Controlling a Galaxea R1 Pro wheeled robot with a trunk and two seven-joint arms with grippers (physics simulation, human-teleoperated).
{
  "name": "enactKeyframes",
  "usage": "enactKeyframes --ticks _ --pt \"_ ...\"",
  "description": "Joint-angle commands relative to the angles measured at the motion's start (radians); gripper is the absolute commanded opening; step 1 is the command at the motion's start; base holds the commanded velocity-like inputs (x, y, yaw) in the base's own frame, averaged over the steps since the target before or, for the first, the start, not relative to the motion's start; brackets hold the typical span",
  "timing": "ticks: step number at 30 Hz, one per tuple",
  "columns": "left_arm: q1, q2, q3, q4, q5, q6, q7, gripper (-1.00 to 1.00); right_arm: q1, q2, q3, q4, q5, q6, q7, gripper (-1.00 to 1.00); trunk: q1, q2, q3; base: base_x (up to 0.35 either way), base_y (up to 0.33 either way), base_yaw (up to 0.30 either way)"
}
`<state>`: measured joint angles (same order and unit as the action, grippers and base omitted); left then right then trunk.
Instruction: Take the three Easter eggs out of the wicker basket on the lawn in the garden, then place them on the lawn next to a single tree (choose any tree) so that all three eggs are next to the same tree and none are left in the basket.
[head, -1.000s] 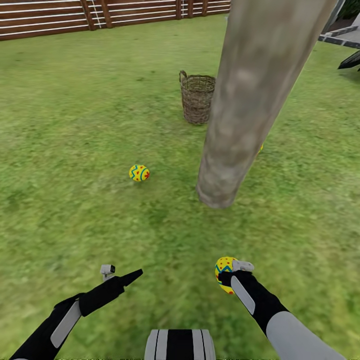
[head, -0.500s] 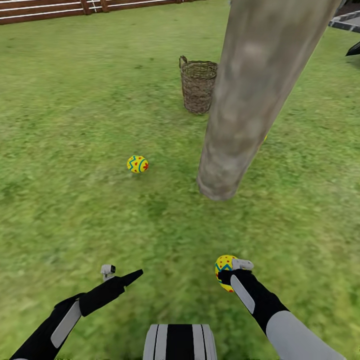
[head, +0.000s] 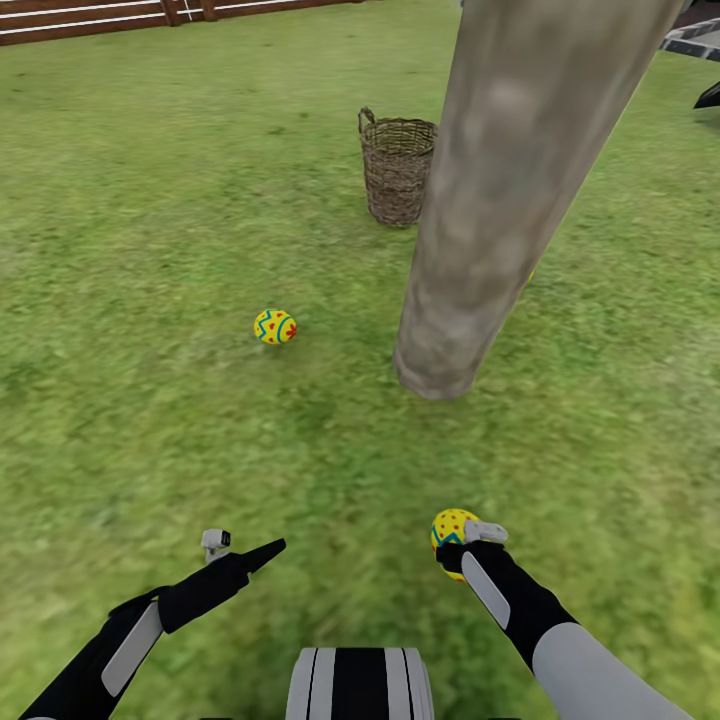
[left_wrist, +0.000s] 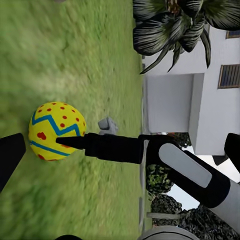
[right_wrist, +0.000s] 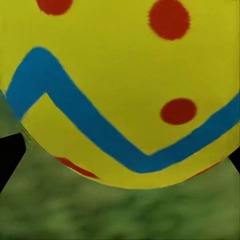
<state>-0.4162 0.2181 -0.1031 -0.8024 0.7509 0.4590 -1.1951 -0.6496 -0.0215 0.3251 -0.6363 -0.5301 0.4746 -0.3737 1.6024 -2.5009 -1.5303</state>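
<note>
Yellow egg (head: 449, 530) clamped in my right gripper (head: 458, 545), low over lawn (head: 150, 230), trunk (head: 470, 250) at 12 o'clock. Second egg (head: 275, 326) on grass at trunk's 9 o'clock. Third: yellow sliver behind trunk, unsure. Basket (head: 397, 170) beyond. Left gripper (head: 262, 552): empty.

One yellow zigzag-banded egg (head: 275, 327) lay on the lawn (head: 150, 220) near the tree (head: 500, 200); the upright wicker basket (head: 397, 170) stood beyond; another egg (head: 450, 530) was held.
</note>
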Motion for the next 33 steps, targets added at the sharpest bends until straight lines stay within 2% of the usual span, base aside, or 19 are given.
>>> enactKeyframes --ticks 1,13,33 --pt "-0.001 0.001 -0.004 0.000 0.010 0.010 0.000 1.00 -0.001 -0.002 0.008 -0.002 -0.010 0.002 -0.010 1.00 0.000 0.000 -0.001 0.000 0.000 0.000" --pt "0.000 0.001 -0.004 0.002 0.009 0.009 0.000 1.00 -0.001 -0.002 0.007 -0.003 -0.010 0.002 -0.010 1.00 0.000 0.000 0.000 0.000 0.000 0.000" --pt "0.000 0.001 -0.004 0.002 0.008 0.009 0.000 1.00 -0.001 -0.002 0.007 -0.003 -0.011 0.002 -0.010 1.00 0.000 0.000 0.025 -0.007 0.000 0.000"
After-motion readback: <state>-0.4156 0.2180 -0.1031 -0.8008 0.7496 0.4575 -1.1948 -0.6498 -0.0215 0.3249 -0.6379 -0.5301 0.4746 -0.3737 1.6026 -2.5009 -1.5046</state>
